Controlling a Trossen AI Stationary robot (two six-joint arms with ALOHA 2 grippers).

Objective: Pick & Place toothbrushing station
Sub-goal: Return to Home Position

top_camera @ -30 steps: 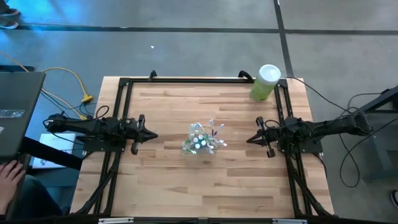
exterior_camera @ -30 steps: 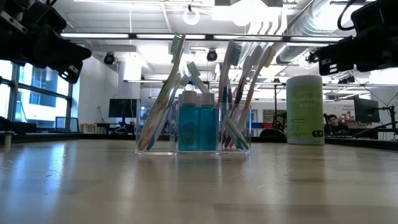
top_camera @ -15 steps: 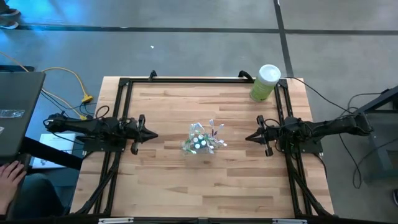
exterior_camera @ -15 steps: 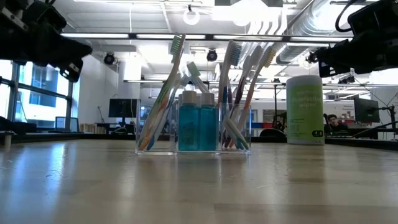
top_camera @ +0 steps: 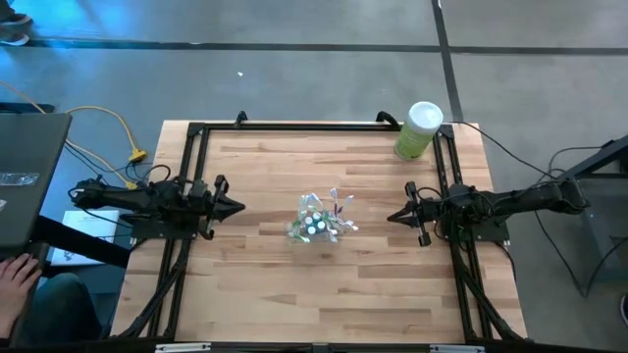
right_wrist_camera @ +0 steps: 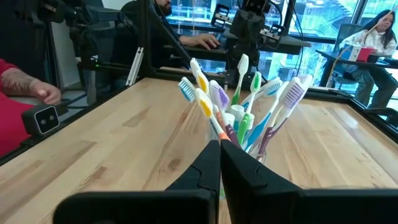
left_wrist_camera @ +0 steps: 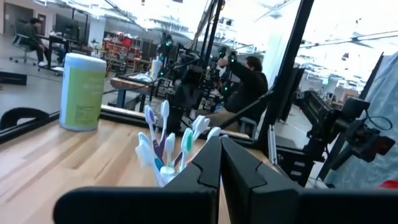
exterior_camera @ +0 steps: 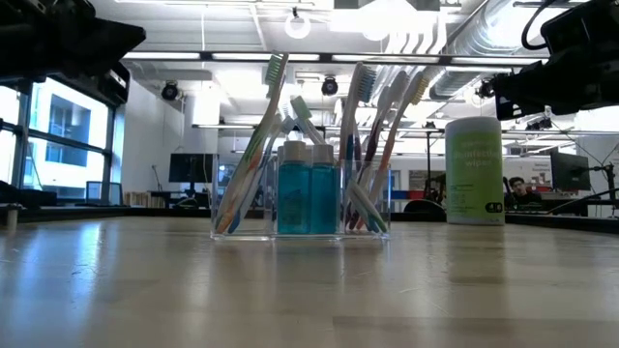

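Both closed on nothing, left gripper (top_camera: 235, 207) and right gripper (top_camera: 392, 217) hang at the table's (top_camera: 294, 294) side edges, likely because the cup (top_camera: 314, 227) at table centre already holds its toothbrushes (right_wrist_camera: 219, 96) and tubes (exterior_camera: 308, 198).

Overhead, low, wrist views; shared cup (top_camera: 316, 226)

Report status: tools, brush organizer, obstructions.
Left tool shut, empty, left side. Right tool shut, empty, right side. Clear organizer upright mid-table, brushes and tubes inside. Green canister far corner, not in the way.
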